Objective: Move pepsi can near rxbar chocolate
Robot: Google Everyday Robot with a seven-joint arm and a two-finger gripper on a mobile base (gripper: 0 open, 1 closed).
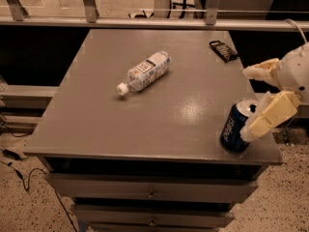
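The pepsi can point(235, 128) stands upright, slightly tilted, near the front right corner of the grey table point(159, 115). The rxbar chocolate point(223, 50), a small black bar, lies flat near the table's far right edge. My gripper point(247, 102) reaches in from the right and is open. One pale finger point(270, 116) lies against the can's right side, and the other finger point(260, 69) is behind the can, apart from it. The can rests on the table.
A clear plastic bottle point(145, 71) with a white cap lies on its side left of the table's centre. A metal rail point(154, 23) runs behind the table. Drawers point(149, 192) sit below the front edge. Cables lie on the floor at the left.
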